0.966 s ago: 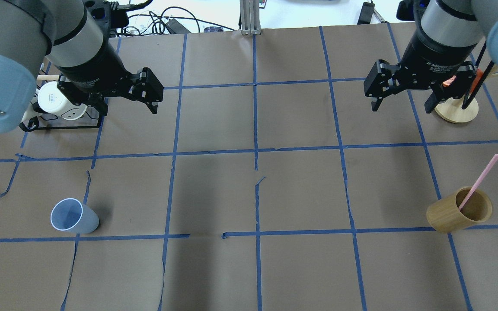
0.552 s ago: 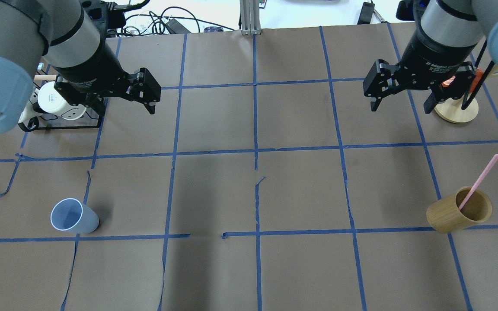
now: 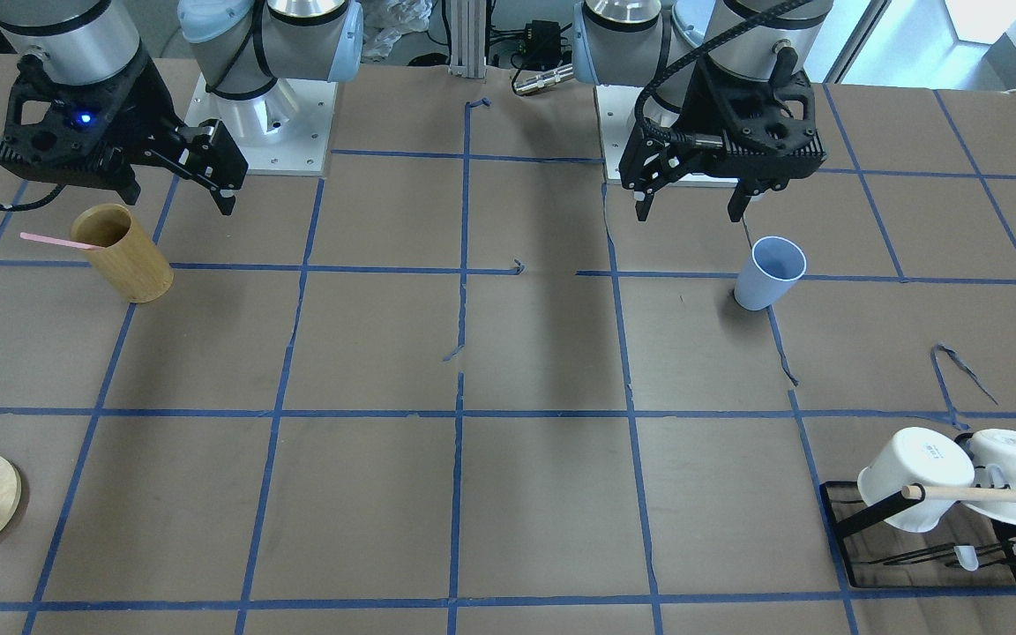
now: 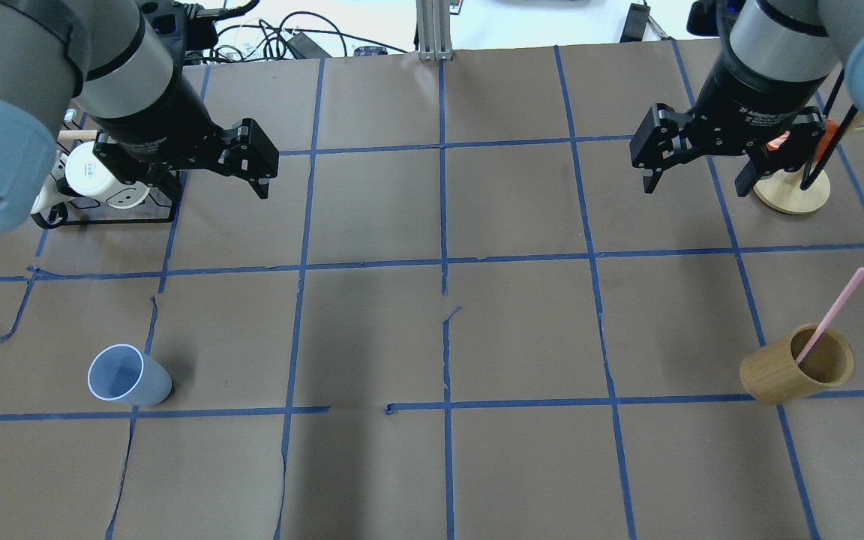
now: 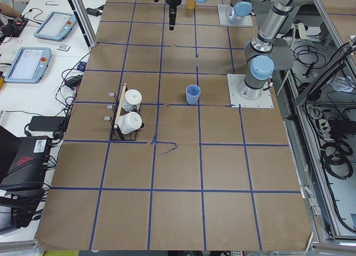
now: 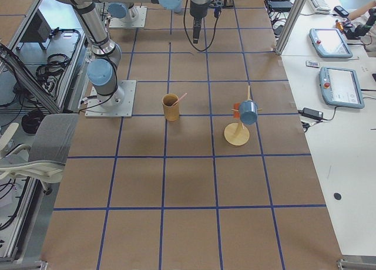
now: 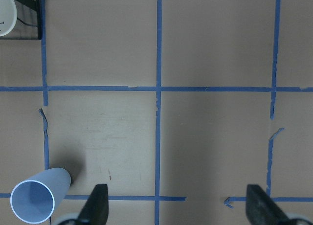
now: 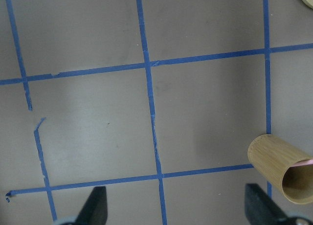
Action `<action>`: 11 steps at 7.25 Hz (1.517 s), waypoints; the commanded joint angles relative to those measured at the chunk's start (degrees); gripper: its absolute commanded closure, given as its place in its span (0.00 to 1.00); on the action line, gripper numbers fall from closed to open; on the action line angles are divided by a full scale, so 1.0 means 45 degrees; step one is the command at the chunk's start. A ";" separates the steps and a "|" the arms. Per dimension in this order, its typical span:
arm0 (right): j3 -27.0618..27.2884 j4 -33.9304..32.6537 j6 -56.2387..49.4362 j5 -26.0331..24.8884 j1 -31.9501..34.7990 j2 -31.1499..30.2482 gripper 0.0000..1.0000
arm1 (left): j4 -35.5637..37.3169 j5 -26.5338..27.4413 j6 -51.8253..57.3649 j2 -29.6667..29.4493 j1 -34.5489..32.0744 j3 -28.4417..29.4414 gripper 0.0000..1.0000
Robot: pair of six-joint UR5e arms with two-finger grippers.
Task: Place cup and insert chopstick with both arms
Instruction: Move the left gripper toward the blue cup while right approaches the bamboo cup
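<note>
The pale-blue cup (image 4: 128, 375) stands upright on the brown table, near the front on the left side; it also shows in the front view (image 3: 768, 272) and at the lower left of the left wrist view (image 7: 36, 200). The pink chopstick (image 4: 833, 311) leans inside the tan wooden holder (image 4: 796, 365) at the right, which also shows in the front view (image 3: 124, 254). My left gripper (image 4: 218, 180) hangs open and empty, high above the table and farther back than the cup. My right gripper (image 4: 696, 187) hangs open and empty, farther back than the holder.
A black rack with white mugs (image 4: 102, 184) stands at the back left, partly under my left arm. A round wooden stand (image 4: 792, 191) with an orange piece stands at the back right, behind my right gripper. Blue tape lines, torn in places, cross the table.
Both grippers have shifted only very slightly. The cup, the holder and the chopstick have not moved.
</note>
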 commanded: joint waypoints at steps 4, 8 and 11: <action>0.0839 -0.1146 0.0181 -0.1947 -0.0952 0.0197 0.00 | -0.0055 0.0019 0.0254 -0.0061 0.0140 -0.0157 0.00; 0.1565 -0.1332 -0.0594 -0.1953 -0.2301 0.0080 0.00 | -0.0309 0.0039 0.0273 -0.0061 0.0275 -0.0157 0.00; 0.2071 -0.1352 -0.2003 -0.1933 -0.4148 0.0041 0.01 | -0.0622 0.0561 0.2531 0.0152 0.0841 -0.1497 0.00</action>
